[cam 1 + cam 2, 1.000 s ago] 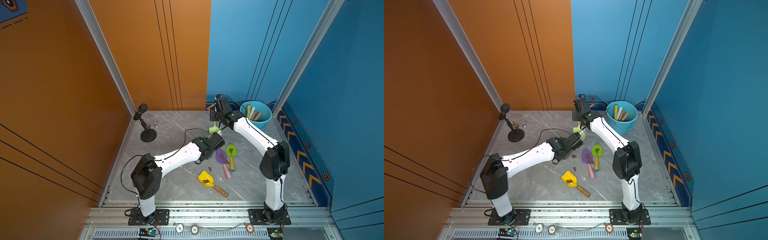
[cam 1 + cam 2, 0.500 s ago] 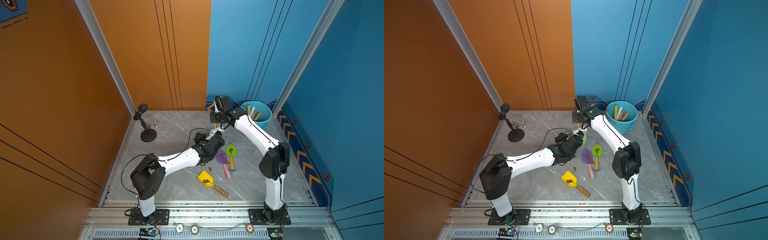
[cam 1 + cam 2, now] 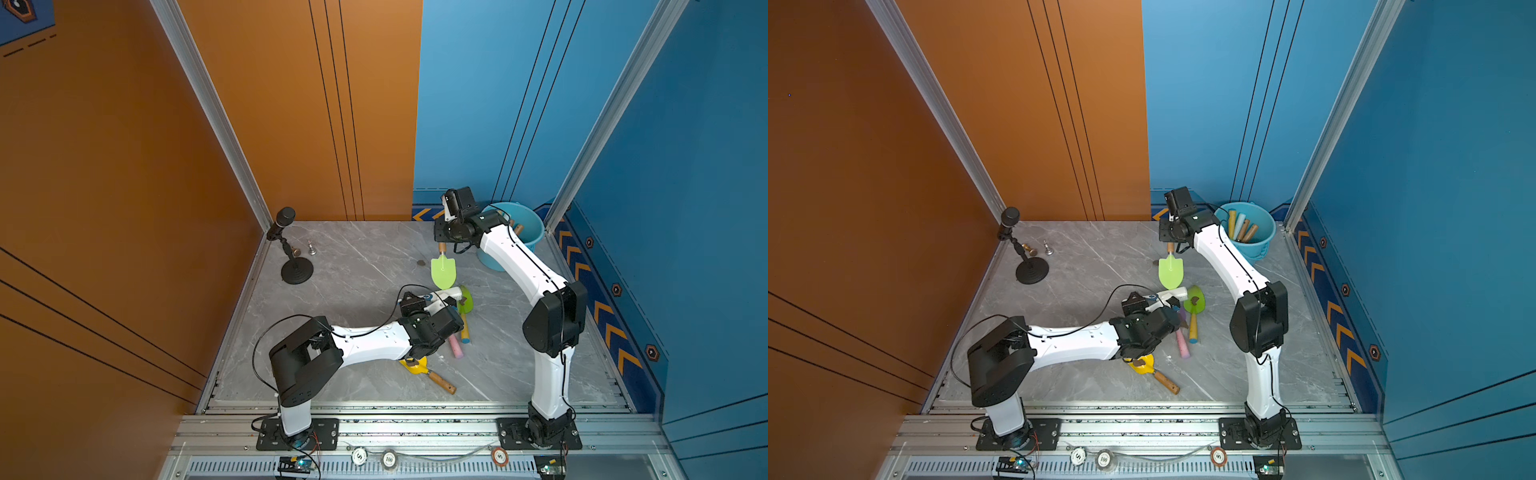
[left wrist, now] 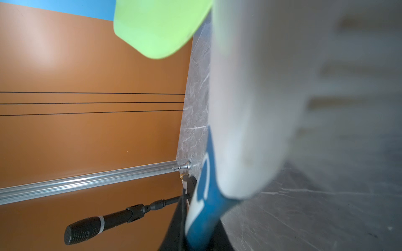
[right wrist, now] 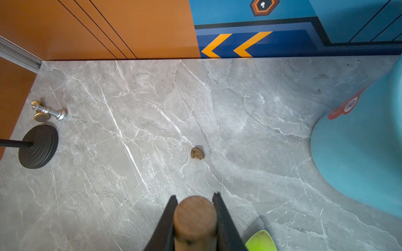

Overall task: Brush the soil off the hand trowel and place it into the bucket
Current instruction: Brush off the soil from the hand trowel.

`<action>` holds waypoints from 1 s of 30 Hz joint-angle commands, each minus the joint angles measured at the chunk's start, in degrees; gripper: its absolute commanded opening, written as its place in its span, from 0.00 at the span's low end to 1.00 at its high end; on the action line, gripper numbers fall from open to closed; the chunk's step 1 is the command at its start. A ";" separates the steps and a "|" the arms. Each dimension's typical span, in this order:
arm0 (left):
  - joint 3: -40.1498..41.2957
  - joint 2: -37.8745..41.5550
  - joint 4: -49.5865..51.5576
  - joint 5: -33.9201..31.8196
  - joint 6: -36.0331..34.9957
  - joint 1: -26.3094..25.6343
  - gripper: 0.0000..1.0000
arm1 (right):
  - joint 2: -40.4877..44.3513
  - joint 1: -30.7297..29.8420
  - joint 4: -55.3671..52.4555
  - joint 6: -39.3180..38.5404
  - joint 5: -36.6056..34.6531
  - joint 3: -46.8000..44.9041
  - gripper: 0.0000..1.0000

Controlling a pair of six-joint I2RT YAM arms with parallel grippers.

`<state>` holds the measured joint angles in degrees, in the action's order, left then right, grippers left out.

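- In both top views the right end effector [image 3: 442, 242] pinches the wooden handle of the light-green trowel [image 3: 443, 270], whose blade hangs from it toward the left end effector [image 3: 430, 303]. The bucket [image 3: 534, 239] stands just beside the right end effector. The left end effector is clamped on a brush [image 3: 448, 294], whose head is near the blade's tip.
- Left wrist view: the brush [image 4: 250, 108], blurred, reaches out from the end effector, and the green blade lies just beyond it.
- Right wrist view: two dark fingers [image 5: 170, 217] press the handle between them. A soil lump [image 5: 197, 153] lies on the tabletop [image 5: 130, 130] ahead of them.
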<state>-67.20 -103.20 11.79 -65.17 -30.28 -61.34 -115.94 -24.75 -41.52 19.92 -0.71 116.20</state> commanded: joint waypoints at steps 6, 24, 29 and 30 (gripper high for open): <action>-6.49 2.25 -4.79 -1.59 -2.88 7.81 0.00 | 1.38 -1.26 -1.64 0.29 1.88 1.66 0.07; 2.82 -2.34 3.02 0.67 0.77 1.64 0.00 | 0.90 1.54 -1.77 -0.39 0.54 6.93 0.07; -2.94 1.15 18.13 8.82 15.49 4.20 0.00 | 0.63 1.77 0.35 -3.21 0.39 7.46 0.07; -5.32 2.75 22.52 14.23 19.24 6.31 0.00 | 0.71 1.89 1.23 -3.79 1.09 7.21 0.07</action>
<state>-67.26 -104.51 21.58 -59.51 -23.38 -59.00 -115.94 -22.96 -42.00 18.52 -0.12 122.56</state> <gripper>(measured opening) 0.139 0.240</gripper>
